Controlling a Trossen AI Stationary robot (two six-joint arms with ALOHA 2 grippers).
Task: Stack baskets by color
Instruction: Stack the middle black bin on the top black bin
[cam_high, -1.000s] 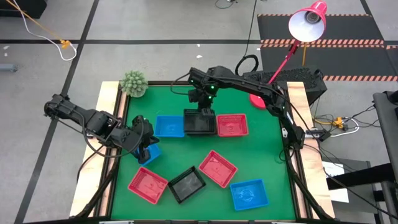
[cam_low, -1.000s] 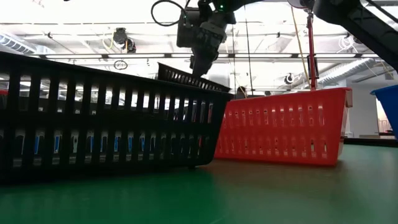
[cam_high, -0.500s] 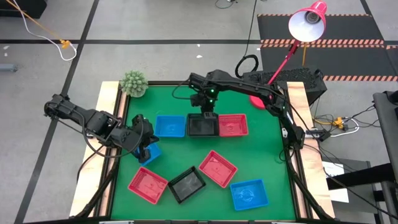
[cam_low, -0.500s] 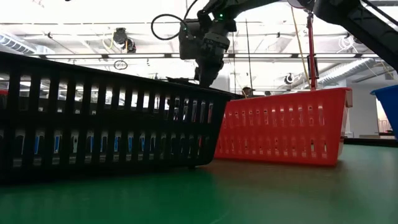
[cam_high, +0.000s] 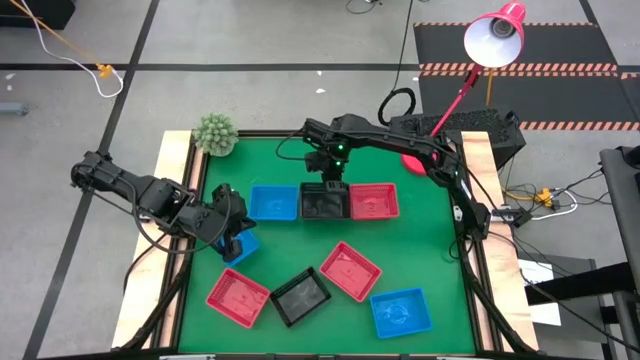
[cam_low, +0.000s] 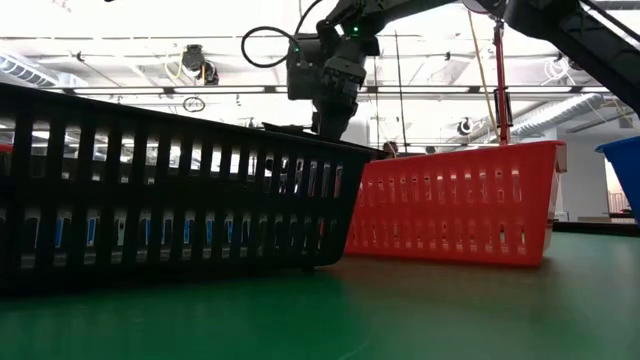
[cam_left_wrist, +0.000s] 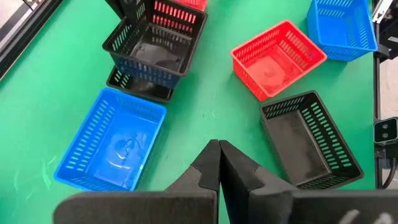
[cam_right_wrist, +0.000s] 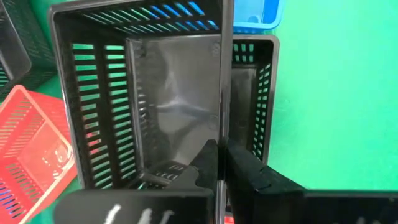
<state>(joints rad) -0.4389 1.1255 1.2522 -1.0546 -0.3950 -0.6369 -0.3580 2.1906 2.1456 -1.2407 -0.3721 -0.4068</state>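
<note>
Now right tool (cam_high: 326, 182) pinching black basket (cam_high: 324, 201) — level

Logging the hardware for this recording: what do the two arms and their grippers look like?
Both arms are dark and jointed, with black cables looping alongside. The right arm shows a small green light near its wrist. The left gripper and right gripper each have two dark, wedge-shaped fingers.

Objects around the mat

We see a green plant (cam_high: 214, 134) left of the right pincer and a pink lamp (cam_high: 494, 38) to its right, on the table's back right corner.
</note>
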